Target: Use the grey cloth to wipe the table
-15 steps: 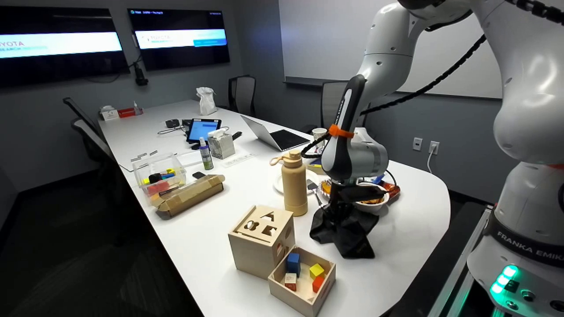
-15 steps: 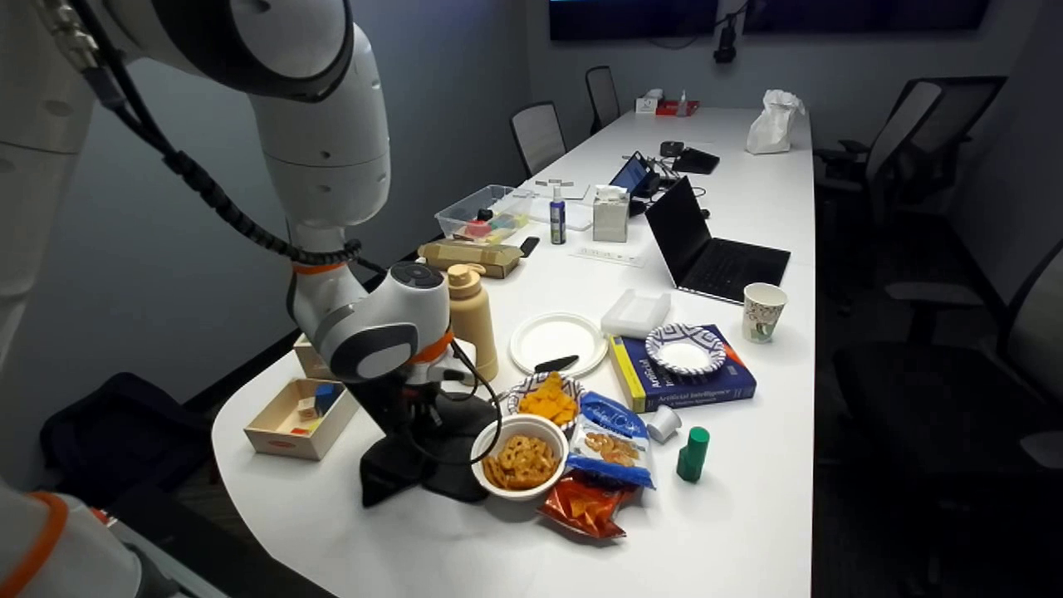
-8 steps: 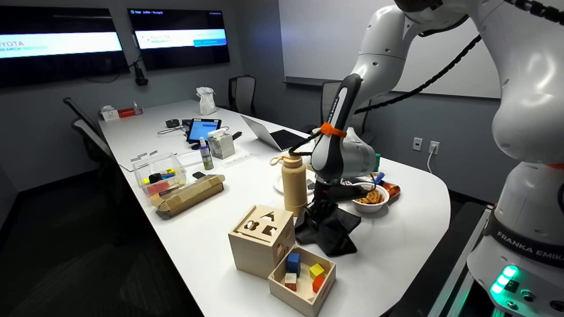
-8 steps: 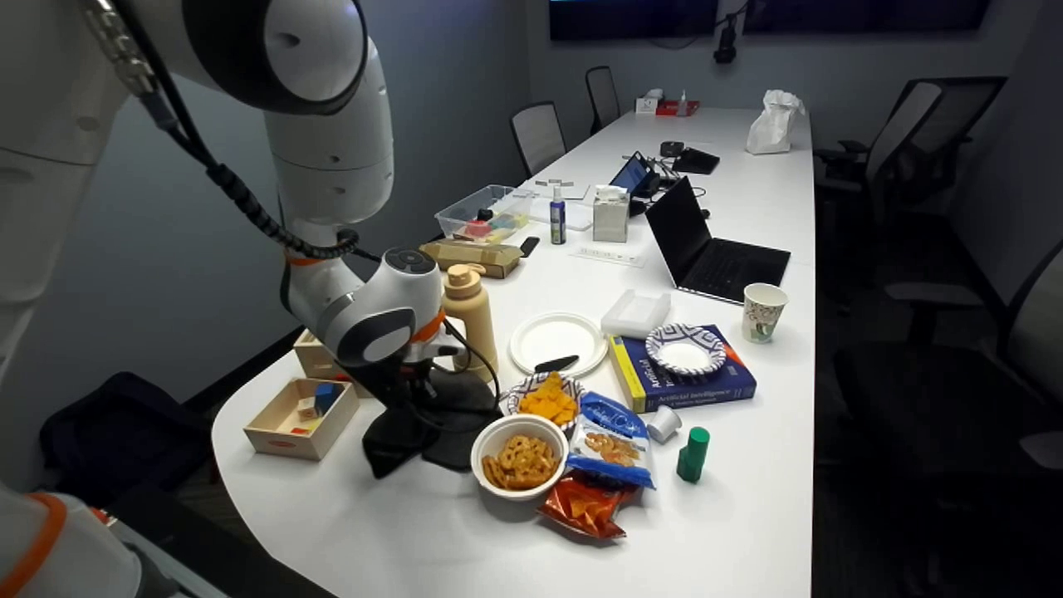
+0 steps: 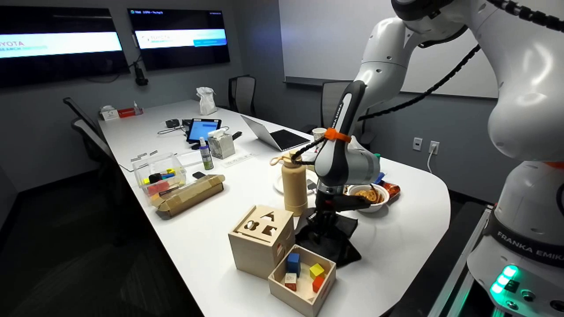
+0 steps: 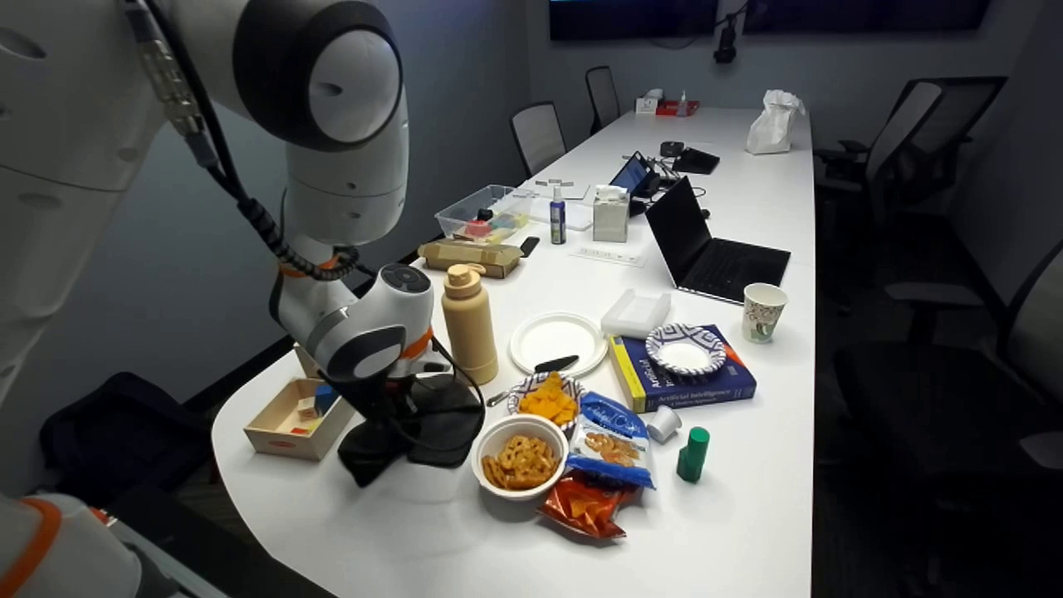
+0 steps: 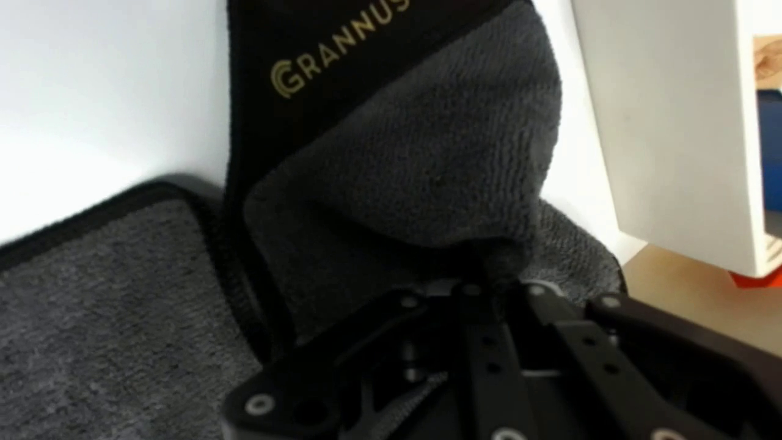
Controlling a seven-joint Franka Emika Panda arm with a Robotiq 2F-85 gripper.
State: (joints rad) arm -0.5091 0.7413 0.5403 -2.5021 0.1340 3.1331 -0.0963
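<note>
- Gripping a fold of the grey cloth [image 7: 421, 153], the gripper [image 7: 496, 288] has its jaws closed upon it; the cloth lies bunched on the table [image 5: 387, 255].
- The hold takes only a part, so I think hard dragging could crumple the cloth or pull it free.
- Just beside are the shape box [image 5: 250, 255] and the open box [image 5: 288, 296]; a stroke toward them would probably push them.
- The tall bottle [image 6: 469, 332] also stands near; if the arm [image 5: 383, 75] bumps it, it may tip.
- Near the cloth is the pretzel bowl [image 6: 516, 496]; a loose corner could catch it.
</note>
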